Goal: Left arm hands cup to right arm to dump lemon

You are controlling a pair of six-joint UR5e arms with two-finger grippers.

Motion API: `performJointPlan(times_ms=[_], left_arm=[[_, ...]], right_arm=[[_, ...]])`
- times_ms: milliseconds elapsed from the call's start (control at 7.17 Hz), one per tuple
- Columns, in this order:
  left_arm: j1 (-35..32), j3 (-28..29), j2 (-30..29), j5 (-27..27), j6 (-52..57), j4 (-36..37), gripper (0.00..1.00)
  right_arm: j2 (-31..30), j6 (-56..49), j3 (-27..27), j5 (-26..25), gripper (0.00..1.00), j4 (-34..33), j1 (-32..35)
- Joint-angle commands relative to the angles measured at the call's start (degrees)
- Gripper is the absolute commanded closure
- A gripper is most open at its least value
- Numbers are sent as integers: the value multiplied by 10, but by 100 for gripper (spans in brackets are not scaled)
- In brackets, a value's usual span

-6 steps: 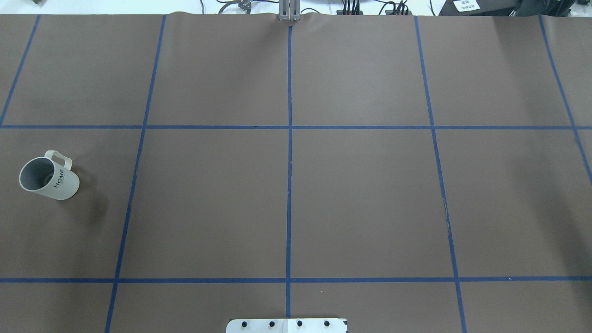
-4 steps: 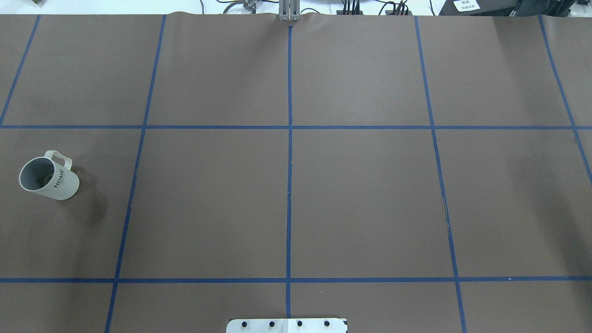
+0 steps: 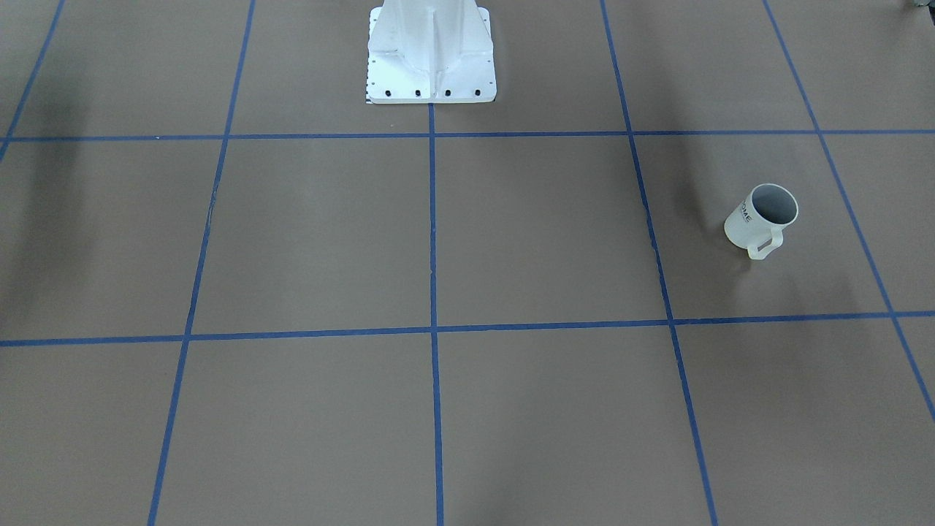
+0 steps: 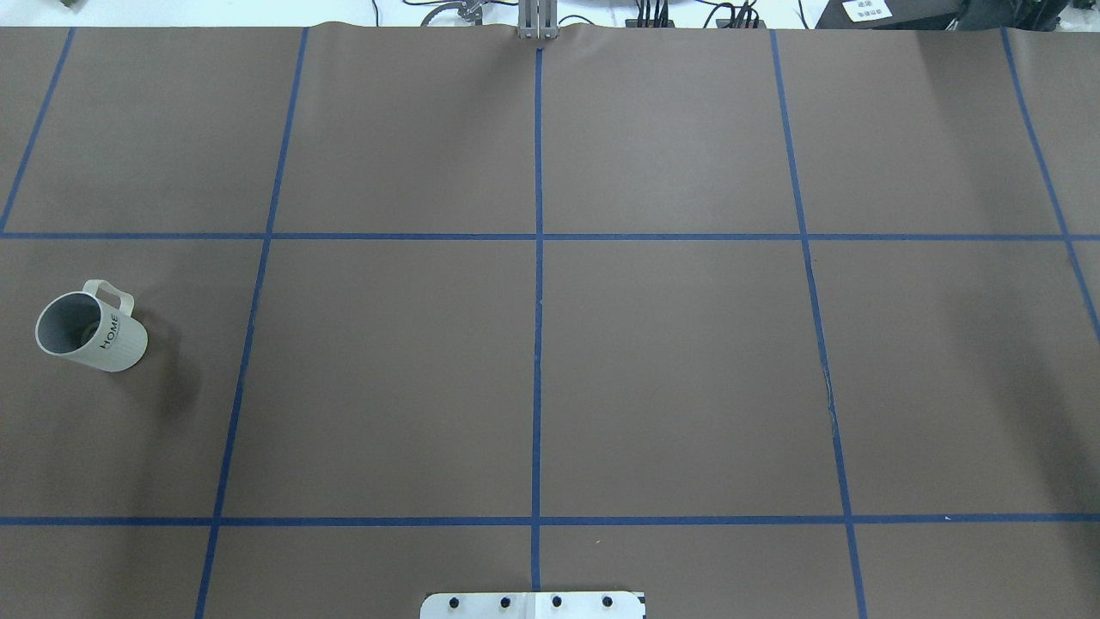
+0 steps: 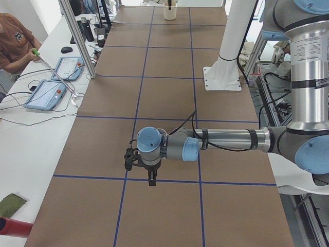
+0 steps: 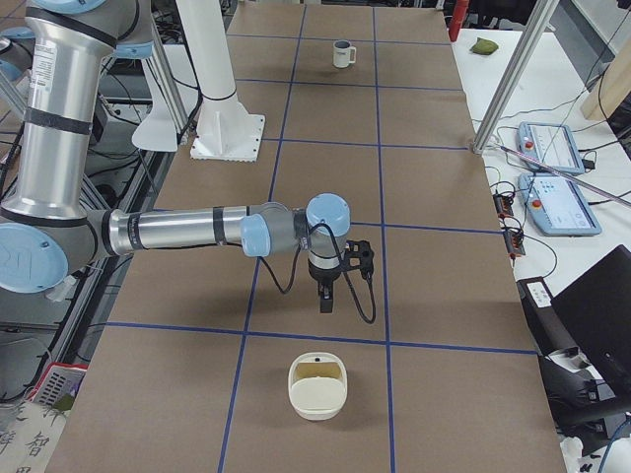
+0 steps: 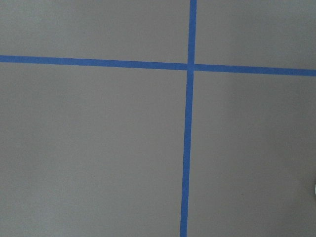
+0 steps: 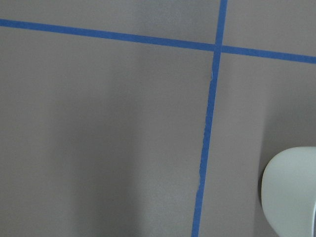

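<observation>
The cup point(image 4: 90, 331), a white mug with a grey inside and black lettering, stands upright near the table's left end. It also shows in the front-facing view point(image 3: 762, 218) and far off in the exterior right view point(image 6: 342, 53). The lemon is hidden; the mug's inside looks only grey. My left gripper point(image 5: 151, 180) hangs pointing down over the left part of the table. My right gripper point(image 6: 326, 299) points down over the right part. Both show only in the side views, so I cannot tell whether they are open or shut. Neither wrist view shows fingers.
A white container point(image 6: 317, 387) with a yellowish inside sits near the table's right end, just beyond my right gripper, and shows in the right wrist view point(image 8: 291, 195). The white robot pedestal point(image 3: 431, 58) stands at mid-table. A person point(image 5: 13, 46) sits at a side bench with tablets point(image 6: 557, 148).
</observation>
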Motion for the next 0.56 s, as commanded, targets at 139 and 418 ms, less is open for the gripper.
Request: performJointPlan(times_ms=[139, 418], left_arm=[[67, -2, 7, -40, -25, -53, 0], [83, -4, 9, -48, -33, -83, 0]], right_arm=[[-2, -3, 0, 3, 0, 1, -5], [0, -3, 8, 8, 0, 2, -6]])
